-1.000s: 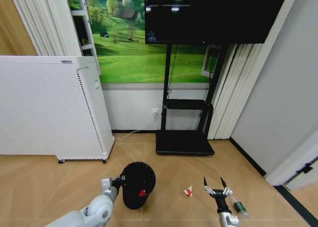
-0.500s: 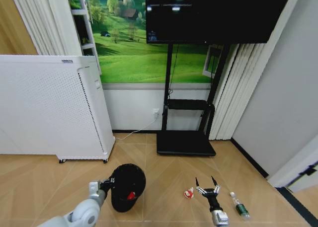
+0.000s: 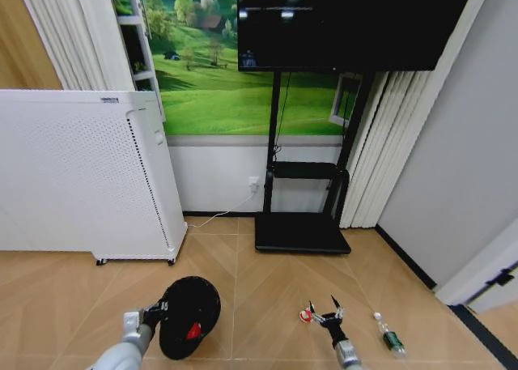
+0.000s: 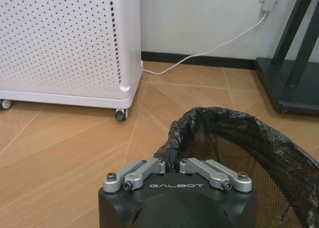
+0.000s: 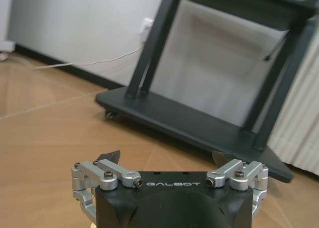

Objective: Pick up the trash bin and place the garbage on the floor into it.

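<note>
Right gripper open beside the red wrapper; bin still held.
Left gripper (image 3: pixel 151 313) stays clamped on the bin (image 3: pixel 188 328) rim, one red piece already inside. Bin has shifted left, away from the TV stand (image 3: pixel 300 234). Right gripper (image 3: pixel 324 315), fingers spread and empty, has moved in just beside the wrapper (image 3: pixel 306 314). Bottle (image 3: pixel 388 338) lies on the floor (image 3: pixel 267 305) to its right.

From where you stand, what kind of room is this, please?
Probably a living room or showroom mock-up: a large dark screen on a wheeled black stand, a meadow mural, herringbone wood floor, and a white perforated cabinet.
</note>
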Available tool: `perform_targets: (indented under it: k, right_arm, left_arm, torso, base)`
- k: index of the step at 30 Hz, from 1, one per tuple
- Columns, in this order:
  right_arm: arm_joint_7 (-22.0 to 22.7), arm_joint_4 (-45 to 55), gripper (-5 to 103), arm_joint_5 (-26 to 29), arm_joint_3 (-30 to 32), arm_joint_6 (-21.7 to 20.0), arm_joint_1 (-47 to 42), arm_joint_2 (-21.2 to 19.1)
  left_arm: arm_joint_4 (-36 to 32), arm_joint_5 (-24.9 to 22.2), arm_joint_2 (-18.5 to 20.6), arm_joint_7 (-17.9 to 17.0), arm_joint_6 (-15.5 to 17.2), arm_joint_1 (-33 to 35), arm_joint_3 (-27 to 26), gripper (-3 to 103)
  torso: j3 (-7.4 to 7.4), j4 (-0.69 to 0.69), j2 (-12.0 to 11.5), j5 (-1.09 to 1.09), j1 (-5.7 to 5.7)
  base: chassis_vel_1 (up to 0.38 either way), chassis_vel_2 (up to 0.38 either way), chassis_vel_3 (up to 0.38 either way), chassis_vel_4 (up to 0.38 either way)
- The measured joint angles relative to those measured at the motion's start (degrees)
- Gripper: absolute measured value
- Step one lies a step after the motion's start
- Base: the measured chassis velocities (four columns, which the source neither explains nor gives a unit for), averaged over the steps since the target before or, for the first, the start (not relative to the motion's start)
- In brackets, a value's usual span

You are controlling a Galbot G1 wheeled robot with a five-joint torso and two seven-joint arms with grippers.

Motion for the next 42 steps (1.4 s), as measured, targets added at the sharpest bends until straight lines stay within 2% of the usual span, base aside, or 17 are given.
perform_targets:
  k: [4, 10, 14, 16, 17, 18, 21, 25, 27, 28, 30, 37, 42]
  right_arm:
    - [-2.8, -8.3, 100, -4.3, -0.4, 2.4, 4.0, 1.7]
    - [-4.9, -11.8, 100, -4.1, -2.7, 2.8, 6.5, 2.9]
    - [-7.4, -12.7, 100, -0.2, -4.5, 2.7, 7.6, 3.9]
    - [-9.8, -12.3, 100, 6.2, -6.4, 1.1, 7.3, 3.9]
    - [-9.8, -12.3, 100, 6.2, -6.4, 1.1, 7.3, 3.9]
    - [-10.8, -12.1, 100, 9.5, -7.2, -0.2, 7.1, 3.8]
    - [-14.6, -13.8, 100, 11.2, -7.6, -0.4, 7.2, 3.9]
    - [-16.6, -15.5, 100, 10.7, -7.6, -0.1, 8.0, 4.0]
    - [-17.2, -18.8, 100, 5.9, -6.7, 1.7, 10.2, 4.7]
    - [-17.2, -18.8, 100, 5.9, -6.7, 1.7, 10.2, 4.7]
    - [-17.0, -19.8, 100, 2.4, -5.8, 2.5, 11.5, 5.1]
    - [-16.5, -20.1, 100, 1.0, -5.8, 2.7, 12.0, 5.2]
    - [-16.5, -23.8, 100, 0.0, -5.8, 2.7, 14.9, 6.2]
  left_arm:
    - [-0.1, 1.1, -0.7, 0.7, 0.1, 3.9, -2.8, 6]
    - [-0.3, 1.8, -2.0, 0.6, 0.1, 5.6, -4.0, 6]
    - [-0.2, 2.0, -2.6, 0.4, 0.2, 5.9, -4.2, 6]
    - [-0.3, 2.0, -2.7, 0.2, 0.2, 6.1, -4.3, 6]
    - [-0.3, 2.0, -2.7, 0.2, 0.2, 6.1, -4.3, 6]
    - [-0.3, 2.0, -2.8, 0.1, 0.2, 6.1, -4.4, 6]
    - [-0.2, 2.0, -2.9, -0.1, 0.2, 5.8, -4.3, 6]
    - [-0.2, 2.0, -3.1, -0.2, 0.2, 5.6, -4.2, 6]
    - [-0.1, 2.1, -3.5, -0.3, 0.2, 5.6, -4.2, 6]
    - [-0.1, 2.1, -3.5, -0.3, 0.2, 5.6, -4.2, 6]
    - [0.0, 2.2, -4.0, -0.4, 0.2, 5.7, -4.2, 6]
    - [0.0, 2.3, -4.2, -0.5, 0.2, 5.8, -4.2, 6]
    - [0.2, 2.2, -4.7, -0.6, 0.2, 5.1, -3.6, 6]
  torso:
    - [0.00, 0.03, 0.0, 0.02, 0.00]
    - [0.00, 0.02, 0.0, 0.00, 0.00]
    - [0.00, 0.03, 0.0, -0.01, 0.00]
    - [0.00, 0.03, 0.0, 0.00, 0.00]
    - [0.00, 0.03, 0.0, 0.00, 0.00]
    - [0.00, 0.02, 0.0, 0.00, 0.00]
    - [0.00, 0.02, 0.0, 0.00, 0.00]
    - [0.00, 0.01, 0.0, 0.00, 0.00]
    - [0.00, 0.02, 0.0, 0.01, 0.00]
    - [0.00, 0.02, 0.0, 0.01, 0.00]
    - [0.00, 0.05, 0.0, -0.01, 0.00]
    - [0.00, 0.03, 0.0, 0.01, 0.00]
    - [0.00, 0.02, 0.0, 0.02, 0.00]
  base:
    - [0.000, 0.000, 0.000, 0.000]
    - [0.000, 0.000, 0.000, 0.000]
    - [0.000, 0.000, 0.000, 0.000]
    - [0.000, 0.000, 0.000, 0.000]
    - [0.000, 0.000, 0.000, 0.000]
    - [0.000, 0.000, 0.000, 0.000]
    - [0.000, 0.000, 0.000, 0.000]
    - [0.000, 0.000, 0.000, 0.000]
    - [0.000, 0.000, 0.000, 0.000]
    - [0.000, 0.000, 0.000, 0.000]
    - [0.000, 0.000, 0.000, 0.000]
    - [0.000, 0.000, 0.000, 0.000]
    - [0.000, 0.000, 0.000, 0.000]
